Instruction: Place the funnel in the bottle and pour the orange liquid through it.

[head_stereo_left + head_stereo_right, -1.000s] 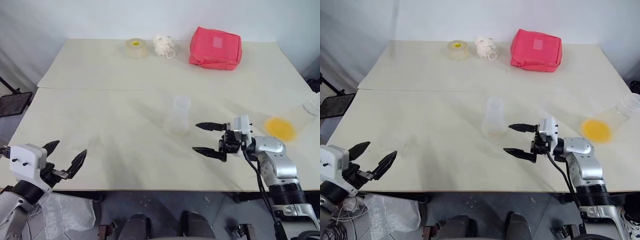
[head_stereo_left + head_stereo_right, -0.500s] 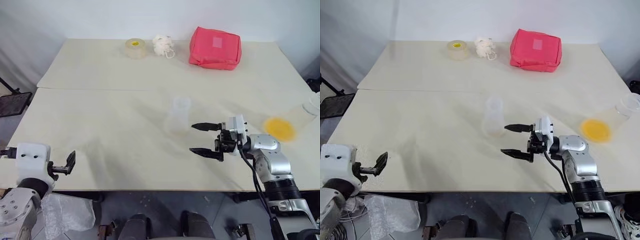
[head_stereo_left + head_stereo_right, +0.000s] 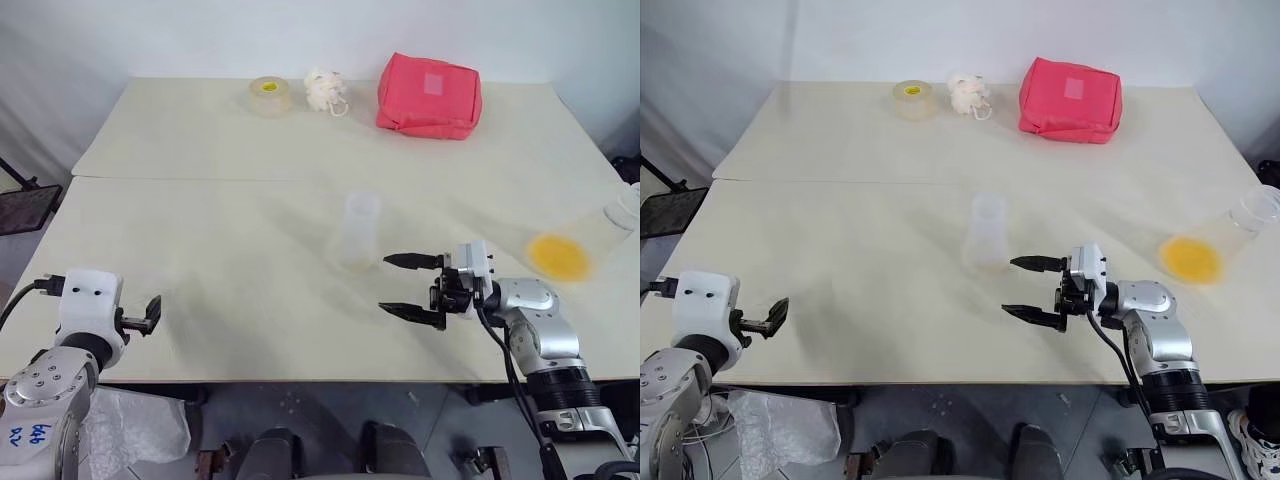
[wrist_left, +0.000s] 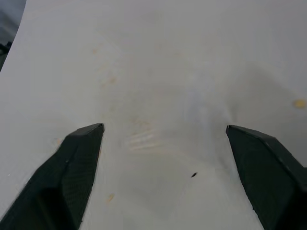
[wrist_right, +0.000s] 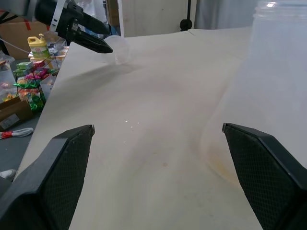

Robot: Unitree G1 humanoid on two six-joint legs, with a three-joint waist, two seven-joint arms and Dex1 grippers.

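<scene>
The bottle (image 3: 358, 232) is a clear flask standing upright mid-table; it also rises at the side of the right wrist view (image 5: 276, 72). The orange liquid (image 3: 560, 256) pools in a clear vessel standing upright at the table's right edge. My right gripper (image 3: 400, 285) is open, points left, and hangs just right of the bottle and nearer the front edge, holding nothing. My left gripper (image 3: 150, 313) is open, low over the front left corner (image 4: 164, 128). A faint see-through rounded thing (image 5: 120, 48), possibly the funnel, sits at its fingertips.
Along the far edge stand a tape roll (image 3: 270, 94), a white tangled bundle (image 3: 326, 90) and a red pouch (image 3: 430, 95). A seam (image 3: 200, 179) runs across between two table tops. A crumpled plastic bag (image 3: 130, 425) lies below the front left corner.
My left gripper has moved forward over the table's front left corner and turned, so its fingers now point toward the far edge. The right gripper has stayed open and about still.
</scene>
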